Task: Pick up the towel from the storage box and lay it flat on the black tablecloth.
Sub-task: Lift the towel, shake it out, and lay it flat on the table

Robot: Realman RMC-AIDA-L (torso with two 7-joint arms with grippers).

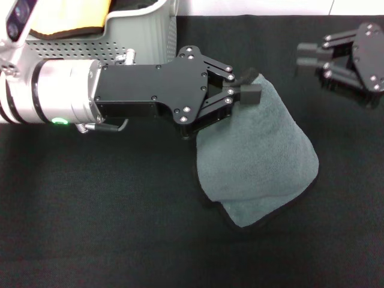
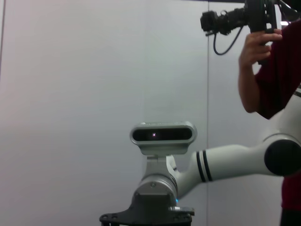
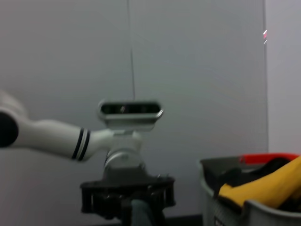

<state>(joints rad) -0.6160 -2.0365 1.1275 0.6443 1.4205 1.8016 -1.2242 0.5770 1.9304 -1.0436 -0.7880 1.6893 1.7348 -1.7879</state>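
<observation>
In the head view my left gripper is shut on the top edge of the grey towel. The towel hangs down from the fingers onto the black tablecloth, partly folded, grey face up, its dark edging showing along the lower rim. The storage box stands at the back left, behind my left arm. In the right wrist view my left gripper shows with a strip of the grey towel between its fingers. My right gripper hovers empty at the back right, fingertips together.
A yellow-orange cloth with dark edging lies in the storage box; it also shows in the right wrist view above the box rim. A person holding a black hand-held device stands beyond the table in the left wrist view.
</observation>
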